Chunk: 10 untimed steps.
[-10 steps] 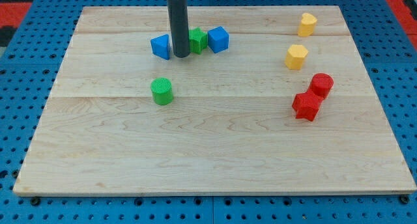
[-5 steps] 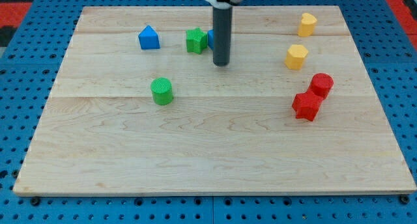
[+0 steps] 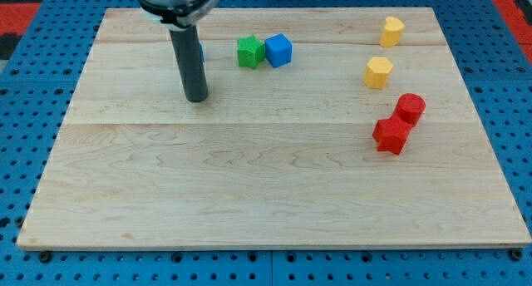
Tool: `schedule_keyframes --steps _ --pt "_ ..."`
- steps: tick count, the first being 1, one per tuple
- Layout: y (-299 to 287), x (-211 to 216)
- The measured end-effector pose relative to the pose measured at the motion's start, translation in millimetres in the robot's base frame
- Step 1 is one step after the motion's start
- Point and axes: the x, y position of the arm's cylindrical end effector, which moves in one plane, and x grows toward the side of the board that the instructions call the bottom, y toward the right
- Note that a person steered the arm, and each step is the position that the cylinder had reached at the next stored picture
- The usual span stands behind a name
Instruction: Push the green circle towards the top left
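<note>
The green circle does not show in the camera view; the spot in the board's left middle where it stood is bare. My tip (image 3: 197, 98) rests on the wooden board (image 3: 249, 194) in its upper left part, just above that spot. The dark rod rises from it towards the view's top and covers what lies behind it. A sliver of a blue block (image 3: 202, 50) shows at the rod's right edge.
A green block (image 3: 248, 51) and a blue cube (image 3: 278, 50) touch each other right of the rod. Two yellow blocks (image 3: 392, 31) (image 3: 378, 71) stand at the upper right. Two red blocks (image 3: 410, 108) (image 3: 391, 135) touch at the right.
The rod swung right past the green and blue blocks, then back left to above the green circle's spot. The green circle no longer shows. One blue block had slid left and is now mostly covered.
</note>
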Motion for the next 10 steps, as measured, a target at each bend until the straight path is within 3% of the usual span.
schedule_keyframes --steps 1,2,3,5,8,10 --pt "-11 -25" --pt "44 -25" --pt "23 -54" --pt "-93 -54" --pt "-109 -40" --pt "-133 -62"
